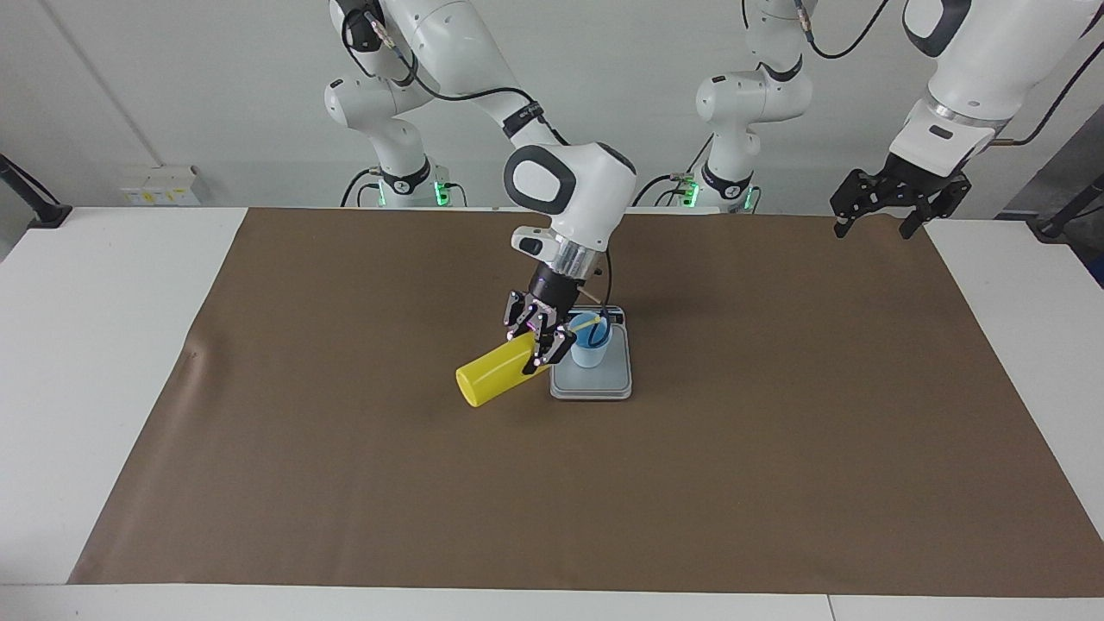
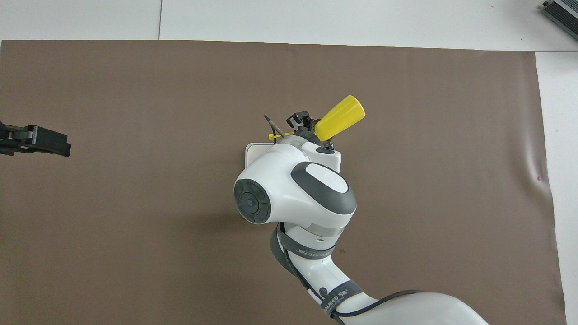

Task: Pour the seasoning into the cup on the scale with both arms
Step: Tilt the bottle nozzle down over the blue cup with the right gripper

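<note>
The yellow squeeze bottle (image 1: 493, 374) is clamped between the right gripper (image 1: 541, 339) jaws near its neck, tilted nozzle-down so seasoning can fall into the blue cup (image 1: 591, 347) on the scale (image 1: 593, 382) directly beside them. The left gripper (image 1: 891, 203) waits, jaws spread, well apart.

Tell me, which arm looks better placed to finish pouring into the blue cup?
Probably the right: its gripper already grips the tilted yellow bottle, nozzle over the cup on the scale. The left gripper waits aside.
</note>
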### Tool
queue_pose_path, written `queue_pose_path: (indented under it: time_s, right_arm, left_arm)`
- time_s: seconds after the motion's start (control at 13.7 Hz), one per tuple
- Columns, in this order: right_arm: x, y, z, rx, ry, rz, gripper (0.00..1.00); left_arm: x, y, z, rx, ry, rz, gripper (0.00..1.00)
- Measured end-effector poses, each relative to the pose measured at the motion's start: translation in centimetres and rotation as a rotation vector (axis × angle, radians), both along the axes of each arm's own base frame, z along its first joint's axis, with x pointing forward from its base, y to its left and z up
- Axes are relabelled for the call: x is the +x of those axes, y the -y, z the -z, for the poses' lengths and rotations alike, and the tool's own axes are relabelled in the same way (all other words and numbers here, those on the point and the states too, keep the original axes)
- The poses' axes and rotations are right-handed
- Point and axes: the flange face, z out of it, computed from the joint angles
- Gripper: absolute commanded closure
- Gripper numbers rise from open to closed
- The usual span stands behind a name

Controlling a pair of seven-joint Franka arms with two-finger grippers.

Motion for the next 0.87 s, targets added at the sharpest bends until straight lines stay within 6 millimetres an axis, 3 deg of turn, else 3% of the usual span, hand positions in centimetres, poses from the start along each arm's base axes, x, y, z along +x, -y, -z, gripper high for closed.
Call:
queue_pose_path:
  time_s: [0.29, 0.87]
  right_arm:
    - [-0.54, -1.29, 0.62, -0.011, -0.002, 0.012, 0.95]
    - [-0.35, -1.33, 0.30, 0.000, 0.013, 0.028, 0.95]
  left_arm:
    - [0.00, 0.00, 0.00, 0.000, 0.000, 0.000, 0.00]
    - [0.00, 0.00, 0.00, 0.000, 0.000, 0.000, 0.00]
